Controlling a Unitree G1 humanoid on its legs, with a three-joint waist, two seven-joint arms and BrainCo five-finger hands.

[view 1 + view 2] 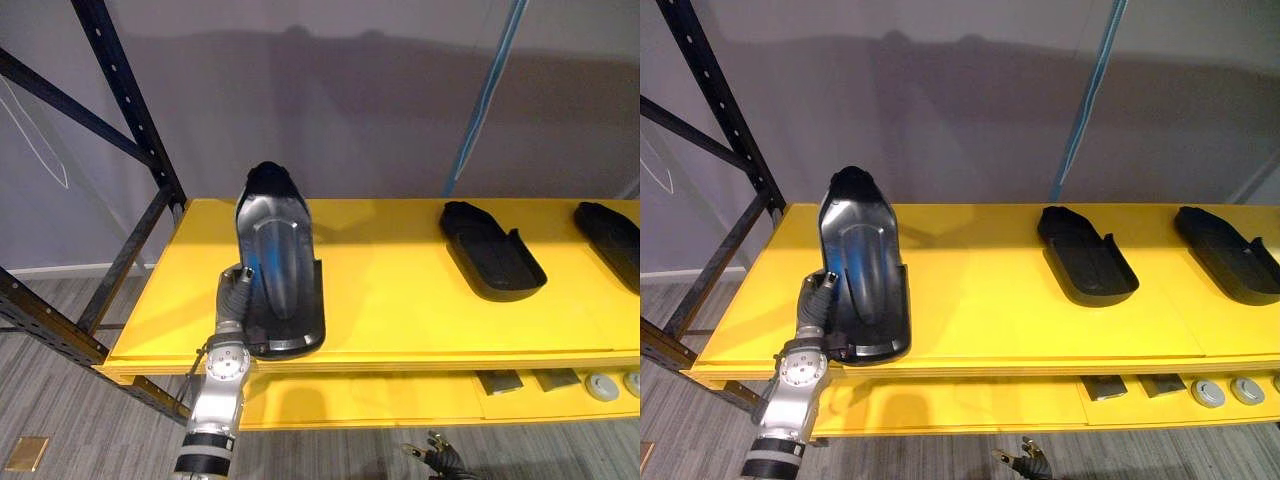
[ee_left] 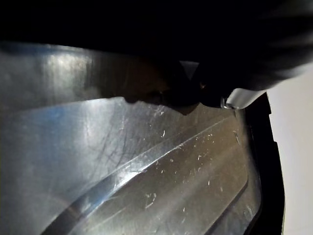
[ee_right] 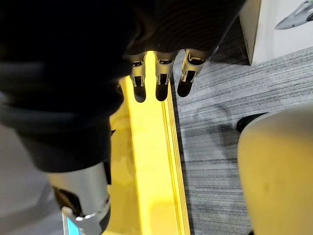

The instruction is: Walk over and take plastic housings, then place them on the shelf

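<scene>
Plastic housing (image 1: 275, 265), black and glossy, stands tilted on the yellow shelf (image 1: 400, 300), its lower end resting close to the front edge and its narrow end raised toward the back wall. The left hand (image 1: 232, 290) is against its left side. The hand is holding the housing in this tilt. The placing step appears to be in hand, with the piece at the shelf but not yet laid flat. The next move likely calls for lowering the raised end onto the board, nudging the piece further in from the edge so it cannot slide off, and only then letting go. Two more housings (image 1: 492, 250) (image 1: 612, 240) lie flat well off to the right, so the drop spot is free. The dark rack upright (image 1: 130, 100) stands near the arm's left. Small grey parts (image 1: 600, 385) sit on the lower shelf (image 1: 380, 395). The right hand (image 3: 161, 68) hangs low before the shelf edge, fingers (image 3: 139, 81) straight and empty.
</scene>
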